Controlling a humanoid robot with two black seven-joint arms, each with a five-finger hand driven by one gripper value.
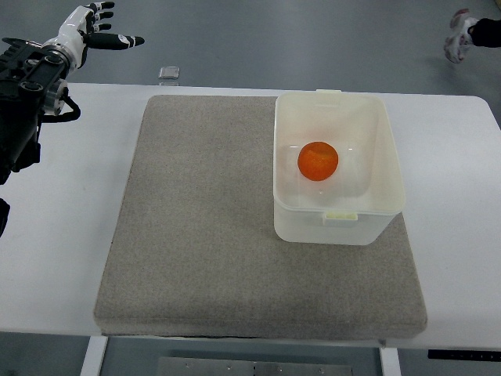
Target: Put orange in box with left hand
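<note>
An orange [318, 160] lies inside the translucent white box [337, 223], near the middle of its floor. The box stands on the right part of a grey mat [203, 227]. My left hand [98, 30] is raised at the top left corner, past the table's far edge, well away from the box. Its fingers are spread and hold nothing. The right arm does not show.
The mat lies on a white table [63, 258]. A small metallic object [169, 74] sits at the table's far edge, just beyond the mat. A person's shoe [462, 33] shows on the floor at the top right.
</note>
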